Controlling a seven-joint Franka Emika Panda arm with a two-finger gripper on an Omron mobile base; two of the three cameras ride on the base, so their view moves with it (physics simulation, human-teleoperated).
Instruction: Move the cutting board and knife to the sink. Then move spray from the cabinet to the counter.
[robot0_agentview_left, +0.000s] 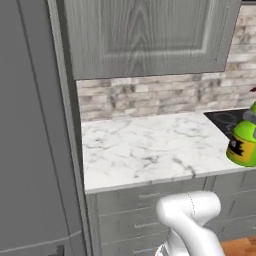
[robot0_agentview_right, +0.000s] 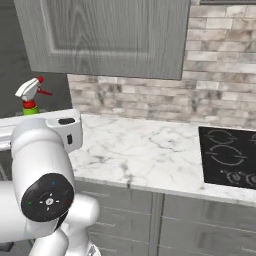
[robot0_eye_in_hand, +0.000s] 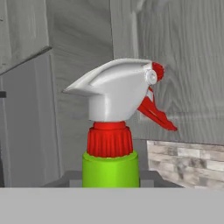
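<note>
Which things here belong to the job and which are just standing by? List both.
Job things:
- spray bottle, held up at the tool, in front of the counter
- counter
- cabinet, door shut

Standing by:
- stove top
- brick wall
- drawers

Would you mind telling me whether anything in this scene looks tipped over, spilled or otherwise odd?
Nothing stands out. The spray is upright, nothing is spilled on the counter, and the cabinet door is shut.
</note>
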